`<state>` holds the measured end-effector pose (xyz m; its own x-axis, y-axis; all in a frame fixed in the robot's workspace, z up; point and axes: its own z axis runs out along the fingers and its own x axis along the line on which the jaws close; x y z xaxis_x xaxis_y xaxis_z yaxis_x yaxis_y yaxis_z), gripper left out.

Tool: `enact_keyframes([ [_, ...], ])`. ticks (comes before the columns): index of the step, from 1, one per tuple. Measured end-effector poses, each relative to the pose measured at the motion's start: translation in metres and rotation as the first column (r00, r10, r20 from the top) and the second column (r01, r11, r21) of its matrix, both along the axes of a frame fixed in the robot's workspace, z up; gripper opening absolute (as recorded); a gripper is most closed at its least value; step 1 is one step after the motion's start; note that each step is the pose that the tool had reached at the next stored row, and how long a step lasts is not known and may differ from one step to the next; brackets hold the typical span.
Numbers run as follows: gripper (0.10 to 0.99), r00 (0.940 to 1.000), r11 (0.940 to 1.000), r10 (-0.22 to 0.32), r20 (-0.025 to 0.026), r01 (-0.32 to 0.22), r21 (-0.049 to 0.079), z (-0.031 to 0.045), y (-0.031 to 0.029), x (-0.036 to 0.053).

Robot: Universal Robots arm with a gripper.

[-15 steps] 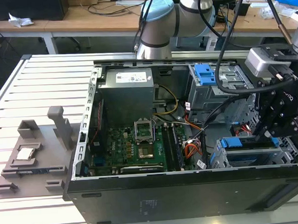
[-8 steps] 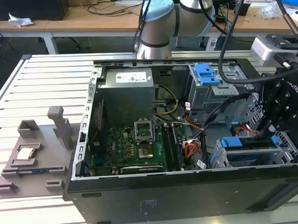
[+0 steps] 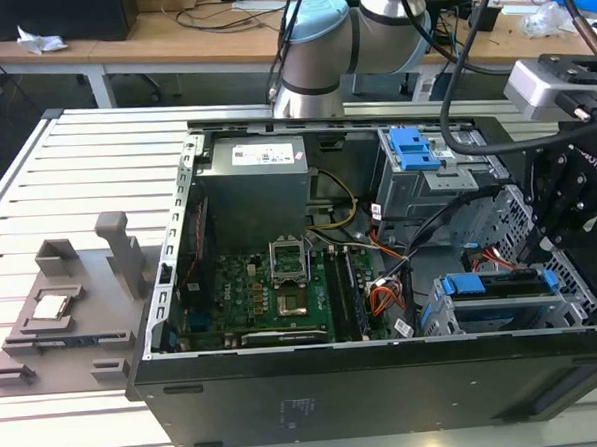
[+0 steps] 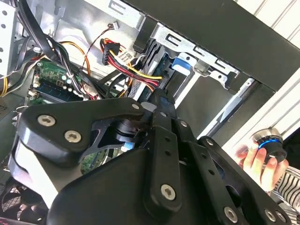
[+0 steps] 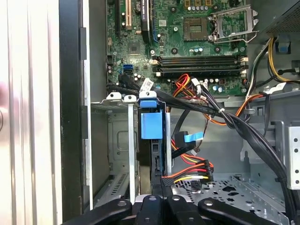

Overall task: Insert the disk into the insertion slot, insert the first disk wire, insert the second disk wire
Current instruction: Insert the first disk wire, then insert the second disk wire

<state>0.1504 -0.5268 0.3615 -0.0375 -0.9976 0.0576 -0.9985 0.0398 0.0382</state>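
The disk (image 3: 497, 283), in its bright blue carrier, sits inside the insertion slot (image 3: 446, 321), the low grey cage at the case's front on the exterior view's right. In the first wrist view the disk (image 5: 151, 124) stands on edge in the slot (image 5: 117, 140). My gripper (image 5: 161, 183) is shut and hovers just behind the disk's rear edge. A black connector (image 5: 186, 177) with red, yellow and black wires lies right beside the fingertips; whether it is gripped I cannot tell. A flat blue connector (image 5: 192, 137) hangs loose nearby. The gripper (image 4: 159, 99) points at the blue carrier (image 4: 180, 63).
A taller grey cage with a blue latch (image 3: 413, 147) stands behind the slot. Bundled black cables (image 5: 234, 124) cross beside the gripper. The motherboard (image 3: 282, 294) lies at the case's middle. A person's hand (image 4: 255, 159) holds a knob outside the case. A grey fixture (image 3: 63, 311) sits on the table.
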Motion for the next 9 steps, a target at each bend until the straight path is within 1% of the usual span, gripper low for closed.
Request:
enact_keyframes([
  [3,0.106,1.0,1.0,0.0,-0.0001,0.0,0.0,0.0005,0.0,0.0],
  [4,0.106,1.0,1.0,0.0,-0.0001,0.0,-0.001,0.0003,0.0,-0.0019],
  [6,0.106,1.0,1.0,0.0,0.0,0.0,0.0,-0.001,0.0005,-0.0112],
  [7,0.106,1.0,1.0,0.0,-0.0001,0.0,0.0,-0.001,0.0014,-0.0144],
  [8,0.106,1.0,1.0,0.0,-0.0001,0.0,0.0,-0.0009,0.0027,-0.0169],
  [9,0.106,1.0,1.0,0.0,0.0,0.0,0.0,-0.0009,0.0063,-0.0206],
])
